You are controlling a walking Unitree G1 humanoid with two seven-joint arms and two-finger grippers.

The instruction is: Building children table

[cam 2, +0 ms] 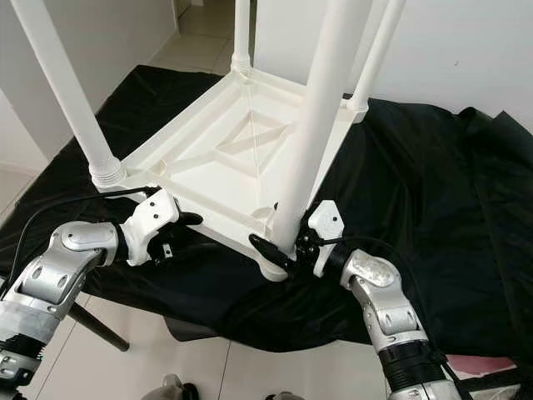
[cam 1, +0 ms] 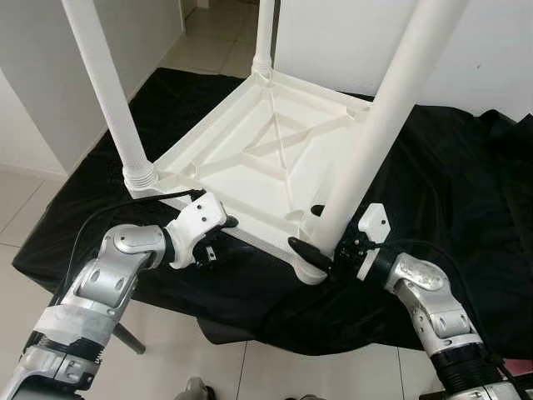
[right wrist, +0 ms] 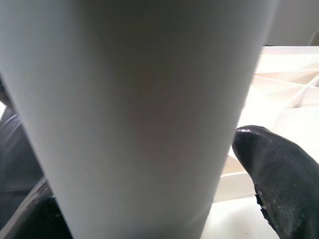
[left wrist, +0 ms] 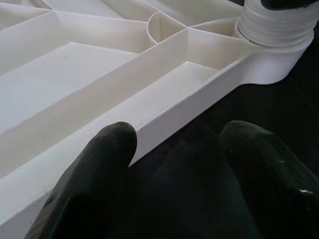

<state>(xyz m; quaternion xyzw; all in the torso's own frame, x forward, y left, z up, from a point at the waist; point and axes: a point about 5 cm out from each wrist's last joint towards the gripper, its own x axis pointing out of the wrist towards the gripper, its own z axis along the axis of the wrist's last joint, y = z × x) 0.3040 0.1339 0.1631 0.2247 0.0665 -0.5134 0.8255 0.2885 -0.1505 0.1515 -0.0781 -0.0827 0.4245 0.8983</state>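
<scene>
Head view: table (cam 1: 250, 167) on black cloth (cam 1: 450, 208)

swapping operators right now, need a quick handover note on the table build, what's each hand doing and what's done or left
Right hand: fingers around the base of the near right leg, low at its corner socket; looks closed on it.
Left hand: open, fingers straddling the near edge of the table top, between the two near corners.
Table top lies upside down on black cloth. Near left leg, far left leg and a far right leg stand in their corners.
Done: all four legs are in place.
Left: probably seat or tighten the near right leg, then turn the table upright. I cannot tell how tight any leg is.
</scene>
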